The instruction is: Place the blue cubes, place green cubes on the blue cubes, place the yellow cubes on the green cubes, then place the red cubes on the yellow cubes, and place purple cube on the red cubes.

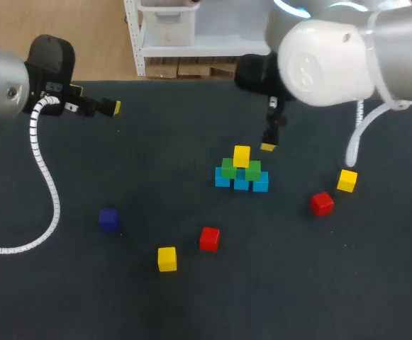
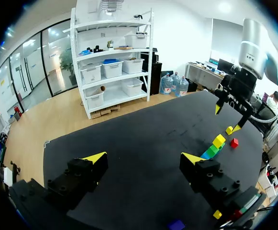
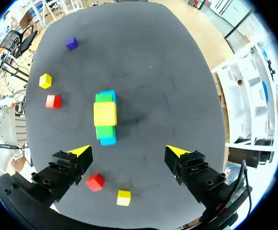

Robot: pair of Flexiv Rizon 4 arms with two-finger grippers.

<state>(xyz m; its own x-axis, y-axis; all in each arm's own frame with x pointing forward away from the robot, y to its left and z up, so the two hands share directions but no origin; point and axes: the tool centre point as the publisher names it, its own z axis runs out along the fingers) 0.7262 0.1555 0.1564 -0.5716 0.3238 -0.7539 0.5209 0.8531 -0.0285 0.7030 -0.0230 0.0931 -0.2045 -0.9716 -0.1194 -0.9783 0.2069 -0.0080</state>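
Note:
A small pyramid stands mid-table: a row of blue cubes point(image 1: 241, 183), two green cubes point(image 1: 228, 168) on them, and one yellow cube point(image 1: 242, 156) on top. My right gripper point(image 1: 268, 144) hovers just behind and above it, open and holding nothing. In the right wrist view the right gripper point(image 3: 129, 152) has the yellow-topped stack point(image 3: 105, 114) ahead of its spread fingers. My left gripper point(image 1: 101, 108) hangs open and empty over the far left of the table. In its own view the left gripper point(image 2: 143, 158) sees the stack point(image 2: 215, 146) far off.
Loose cubes lie around the stack. To its right are a yellow one point(image 1: 347, 180) and a red one point(image 1: 322, 203). In front are a red one point(image 1: 209, 239) and a yellow one point(image 1: 166, 258). A purple cube point(image 1: 108, 219) lies front left. The dark table point(image 1: 191, 297) runs to the front edge.

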